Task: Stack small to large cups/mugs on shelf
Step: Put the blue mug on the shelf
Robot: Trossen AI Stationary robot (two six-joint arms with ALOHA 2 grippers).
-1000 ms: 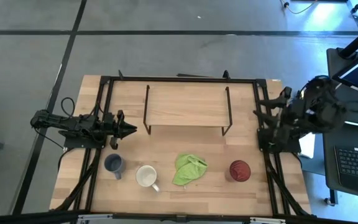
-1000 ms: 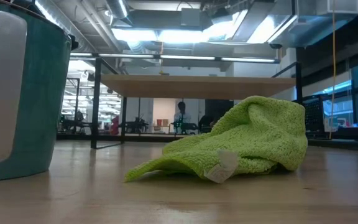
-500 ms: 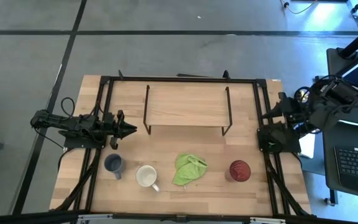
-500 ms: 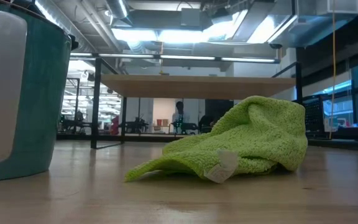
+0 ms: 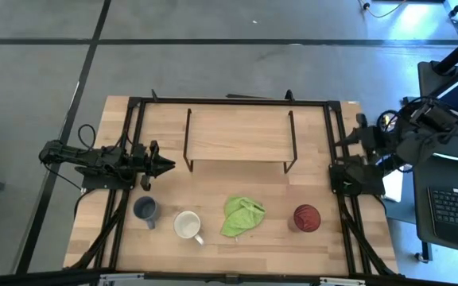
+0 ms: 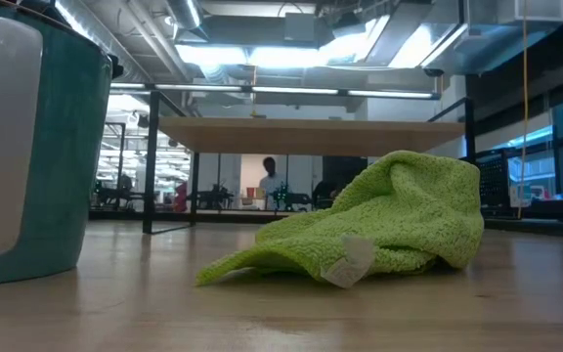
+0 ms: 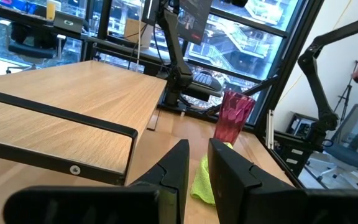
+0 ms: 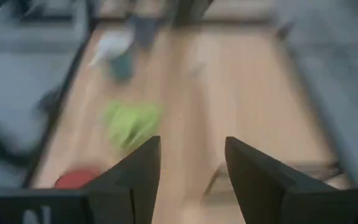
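Three cups are sitting along the tabletop's front edge: blue-grey mug (image 5: 145,210), white mug (image 5: 188,226), dark red cup (image 5: 306,217). Shelf (image 5: 239,133) is standing bare. Left tool (image 5: 168,165) is resting nearly closed; right tool (image 8: 187,163) is hanging open.

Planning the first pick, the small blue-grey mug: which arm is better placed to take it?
Probably the left. Its pincer sits near the blue-grey mug, while the right pincer is at the far table edge, beyond the dark red cup.

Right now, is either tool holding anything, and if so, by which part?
Nothing is held. The left tool sits nearly shut and empty beside the shelf; the right tool is open and empty at the table's right edge.
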